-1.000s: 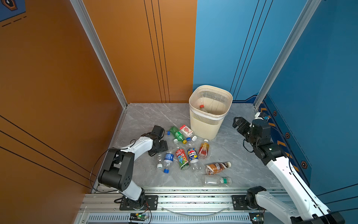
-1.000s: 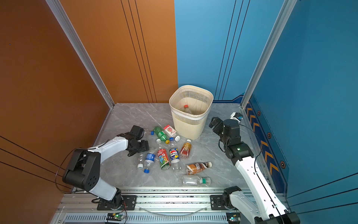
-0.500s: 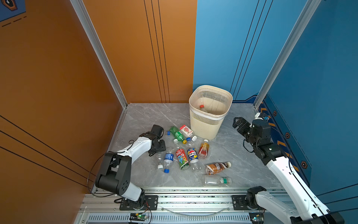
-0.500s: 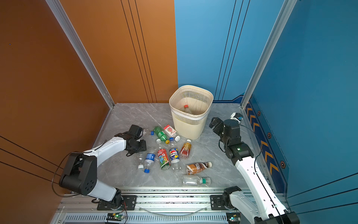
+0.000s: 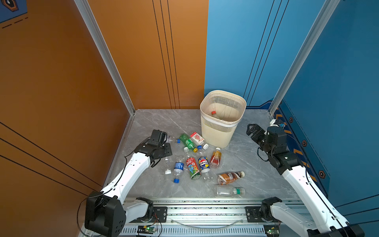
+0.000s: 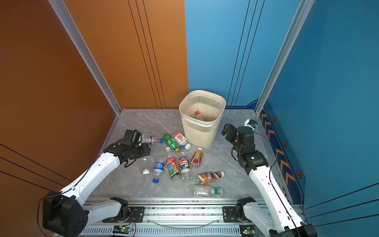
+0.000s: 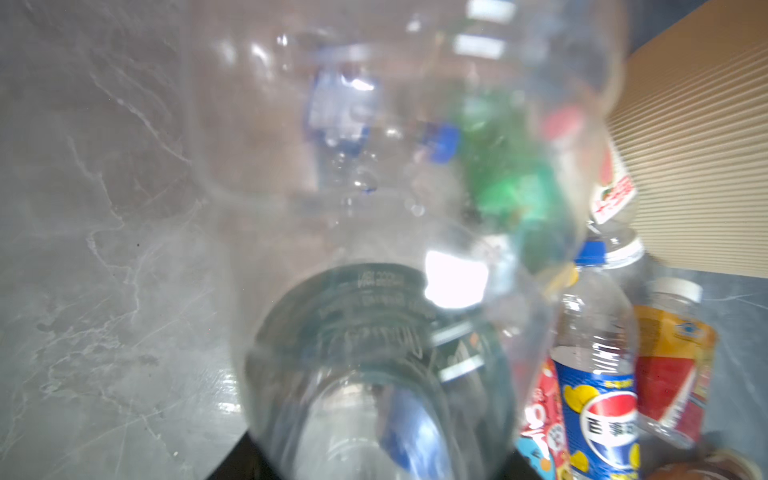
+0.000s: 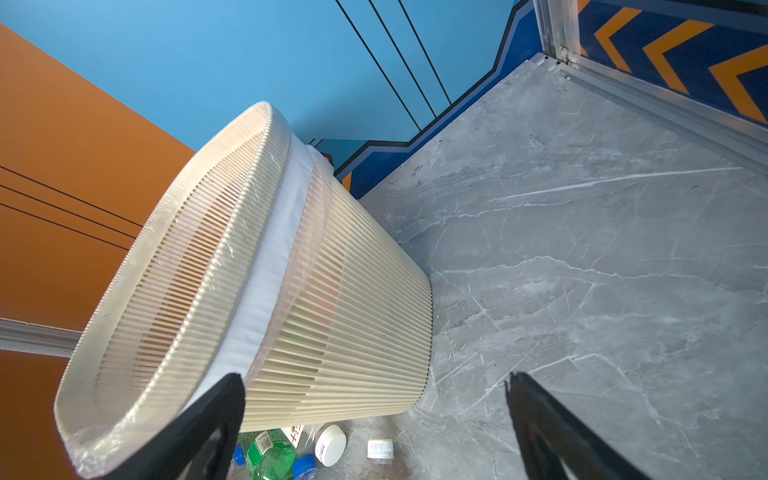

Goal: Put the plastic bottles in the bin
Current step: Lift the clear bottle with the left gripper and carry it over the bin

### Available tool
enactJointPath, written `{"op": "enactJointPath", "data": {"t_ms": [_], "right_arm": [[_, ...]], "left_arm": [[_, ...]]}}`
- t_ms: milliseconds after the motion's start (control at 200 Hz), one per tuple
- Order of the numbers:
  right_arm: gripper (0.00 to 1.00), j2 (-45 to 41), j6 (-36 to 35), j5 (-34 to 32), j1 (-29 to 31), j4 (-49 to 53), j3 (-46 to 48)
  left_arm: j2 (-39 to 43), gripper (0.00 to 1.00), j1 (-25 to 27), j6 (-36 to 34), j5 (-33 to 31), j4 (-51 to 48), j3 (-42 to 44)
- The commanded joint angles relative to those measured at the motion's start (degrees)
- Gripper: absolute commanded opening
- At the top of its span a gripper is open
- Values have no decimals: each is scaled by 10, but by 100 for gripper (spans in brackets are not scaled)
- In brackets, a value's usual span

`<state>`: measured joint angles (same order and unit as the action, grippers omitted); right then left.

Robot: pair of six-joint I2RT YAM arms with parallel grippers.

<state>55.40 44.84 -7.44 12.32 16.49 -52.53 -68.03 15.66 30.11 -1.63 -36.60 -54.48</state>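
Note:
My left gripper [image 5: 164, 137] is shut on a clear bottle [image 5: 172, 139] with a white cap [image 6: 161, 140], held just above the floor at the left end of the pile. That bottle [image 7: 374, 332] fills the left wrist view, base towards the camera. Several plastic bottles lie on the grey floor: a green one [image 5: 187, 142], a Pepsi one [image 5: 204, 164], a brown one [image 5: 230, 176] and a clear one [image 5: 229, 191]. The cream bin [image 5: 224, 96] stands behind them with a red-capped bottle [image 5: 213, 113] inside. My right gripper [image 5: 251, 131] hangs open and empty beside the bin [image 8: 332, 311].
An orange wall stands close on the left and a blue wall with chevron trim [image 5: 297, 151] on the right. The aluminium rail [image 5: 205, 207] with both arm bases runs along the front edge. Grey floor [image 5: 252, 164] lies bare between the bottles and my right arm.
My left gripper has closed on the clear white-capped bottle and lifted it. The right arm has not moved.

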Motion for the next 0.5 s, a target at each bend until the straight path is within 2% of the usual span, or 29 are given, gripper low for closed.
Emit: {"op": "enactJointPath", "data": {"t_ms": [0, 255, 496], "right_arm": [[100, 6, 6, 13, -3, -17, 9], [100, 4, 6, 15, -5, -17, 9], [100, -7, 5, 18, -11, -11, 14]], "left_arm": [[20, 52, 3, 8, 26, -11, -41], [-6, 52, 34, -4, 40, -10, -165], [-91, 52, 89, -32, 39, -6, -350]]}}
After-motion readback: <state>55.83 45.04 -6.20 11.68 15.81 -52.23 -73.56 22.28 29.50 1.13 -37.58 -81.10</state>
